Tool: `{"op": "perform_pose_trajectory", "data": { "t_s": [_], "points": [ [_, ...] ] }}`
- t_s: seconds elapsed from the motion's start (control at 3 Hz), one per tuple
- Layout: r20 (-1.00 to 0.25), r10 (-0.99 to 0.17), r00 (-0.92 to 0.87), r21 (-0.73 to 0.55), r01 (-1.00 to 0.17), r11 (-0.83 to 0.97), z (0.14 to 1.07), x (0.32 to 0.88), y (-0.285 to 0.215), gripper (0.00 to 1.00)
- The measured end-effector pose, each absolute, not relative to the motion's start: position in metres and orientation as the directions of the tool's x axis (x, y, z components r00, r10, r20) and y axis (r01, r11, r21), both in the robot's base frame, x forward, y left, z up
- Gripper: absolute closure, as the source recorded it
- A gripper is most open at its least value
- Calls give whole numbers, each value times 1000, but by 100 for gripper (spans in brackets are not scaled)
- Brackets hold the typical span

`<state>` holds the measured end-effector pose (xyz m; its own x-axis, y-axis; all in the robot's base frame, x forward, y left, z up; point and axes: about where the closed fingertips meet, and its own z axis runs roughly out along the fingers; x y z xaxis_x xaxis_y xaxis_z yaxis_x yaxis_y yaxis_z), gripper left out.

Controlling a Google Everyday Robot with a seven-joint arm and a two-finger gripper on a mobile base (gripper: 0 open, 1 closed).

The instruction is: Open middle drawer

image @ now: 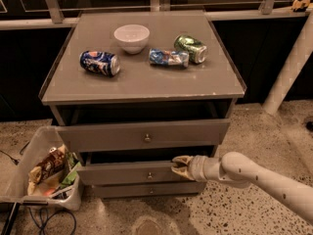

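The tan gripper (181,166) contacts the flat grey middle drawer (122,173) at its 2 o'clock corner. Grip state cannot be told; the contact point is hidden

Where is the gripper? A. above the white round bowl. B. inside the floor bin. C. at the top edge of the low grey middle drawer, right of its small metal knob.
C: the robot's gripper is at the top edge of the low grey middle drawer, right of its round metal knob.

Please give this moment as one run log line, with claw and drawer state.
claw: at top edge of middle drawer, right of knob | middle drawer: slightly out | top drawer: out further
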<state>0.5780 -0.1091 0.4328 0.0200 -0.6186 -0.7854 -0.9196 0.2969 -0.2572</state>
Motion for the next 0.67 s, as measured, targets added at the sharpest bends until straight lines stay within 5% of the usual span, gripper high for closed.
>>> {"op": "perform_pose_trajectory", "data": {
  "t_s": [0.33,0.67],
  "points": [
    [-785,-619,20,-257,-920,297,433,578,-109,100],
    [-785,-619,20,-257,-920,297,433,578,-109,82]
  ]
}}
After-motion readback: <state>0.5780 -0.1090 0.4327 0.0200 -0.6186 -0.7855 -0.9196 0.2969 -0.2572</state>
